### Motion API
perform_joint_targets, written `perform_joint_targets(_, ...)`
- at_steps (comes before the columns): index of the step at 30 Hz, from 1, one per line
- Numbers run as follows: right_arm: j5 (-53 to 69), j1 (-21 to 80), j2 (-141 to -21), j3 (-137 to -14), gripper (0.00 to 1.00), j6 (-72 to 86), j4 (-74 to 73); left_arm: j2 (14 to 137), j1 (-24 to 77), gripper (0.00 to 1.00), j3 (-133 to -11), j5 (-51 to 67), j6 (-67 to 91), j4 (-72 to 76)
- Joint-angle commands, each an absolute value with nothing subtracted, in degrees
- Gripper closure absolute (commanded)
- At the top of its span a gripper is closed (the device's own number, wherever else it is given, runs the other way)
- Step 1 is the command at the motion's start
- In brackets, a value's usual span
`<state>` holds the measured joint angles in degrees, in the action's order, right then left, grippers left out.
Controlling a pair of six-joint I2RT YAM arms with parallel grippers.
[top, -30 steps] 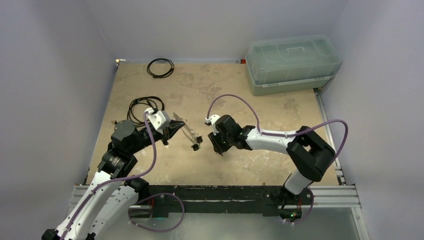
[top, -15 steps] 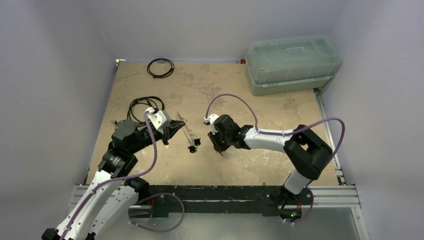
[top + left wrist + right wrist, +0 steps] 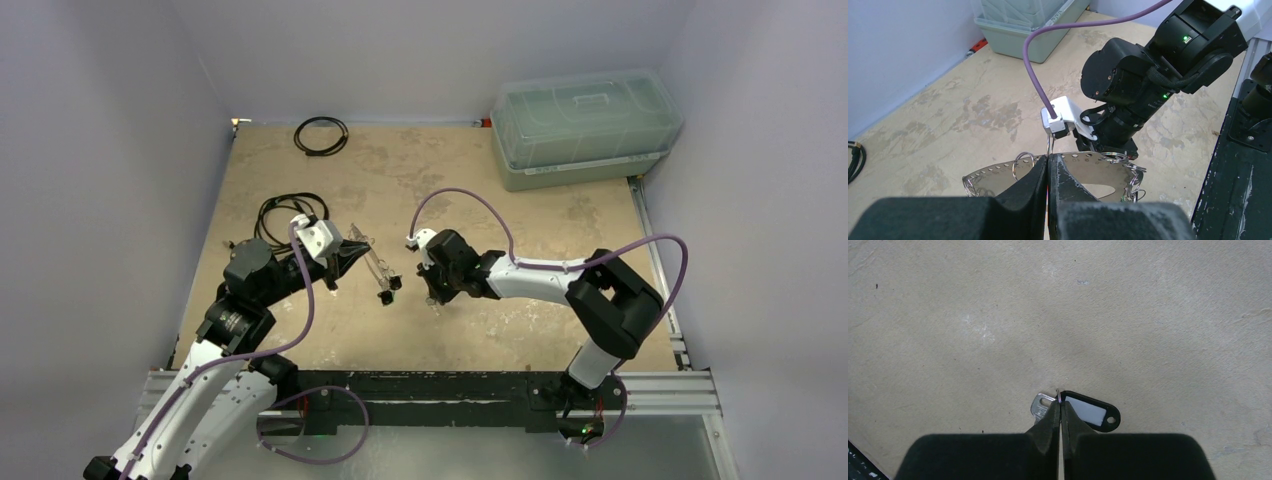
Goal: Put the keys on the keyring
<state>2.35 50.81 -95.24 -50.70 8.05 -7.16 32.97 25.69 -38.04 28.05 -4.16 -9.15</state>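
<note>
Keyring [image 3: 1085,167] still in left gripper; key [image 3: 1040,406] pinched.

— How do the arms look on your feed?
— I see white links and black joints on left arm [image 3: 240,290] and right arm [image 3: 530,275]. A purple cable [image 3: 1029,50] enters the white camera mount [image 3: 1063,117]; green lights [image 3: 1186,38] glow behind it. My left gripper [image 3: 1048,162] has black fingers [image 3: 1023,190].

Left arm [image 3: 232,318]: rises from the near-left base, forearm angled right toward mid-table; left gripper [image 3: 1048,167] has its fingers pressed together on the edge of the keyring [image 3: 1088,167]. Right arm [image 3: 600,300]: elbow bent at the right, forearm stretched left, wrist pitched downward; right gripper [image 3: 1060,410] has its fingers closed on a black-tagged key [image 3: 1093,413]. The two grippers are near each other, not touching.
</note>
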Motion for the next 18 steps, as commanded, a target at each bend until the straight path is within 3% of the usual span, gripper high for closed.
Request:
perform_joint_targets(1, 1.3, 51.3, -92.6, -51.8, 1.00, 7.4, -5.9, 32.7, 25.9, 1.00, -40.5, 27.9, -5.0, -6.9)
perform_joint_targets(18, -7.3, 51.2, -80.1, -48.3, 1.00, 9.0, -4.7, 32.7, 26.0, 1.00, -40.4, 29.0, -5.0, -6.5)
